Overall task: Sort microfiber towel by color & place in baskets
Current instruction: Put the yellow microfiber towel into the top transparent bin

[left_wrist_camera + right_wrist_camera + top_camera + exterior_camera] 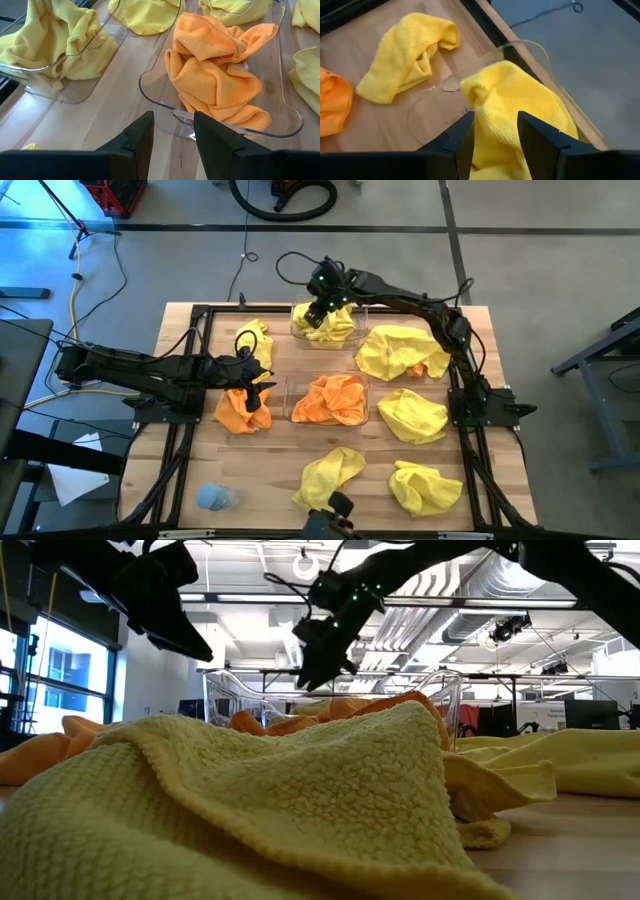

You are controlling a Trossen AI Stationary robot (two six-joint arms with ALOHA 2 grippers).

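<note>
A: Right gripper (322, 308)?
B: Above the far clear basket (358, 311), fingers apart, nothing held; a yellow towel (520, 115) lies in that basket under it.
A: Left gripper (172, 137)?
B: Fingers parted and empty, above an orange towel (243, 410) on the table, beside the middle basket (155, 90), which holds another orange towel (217, 75). More yellow towels lie loose on the wood.
</note>
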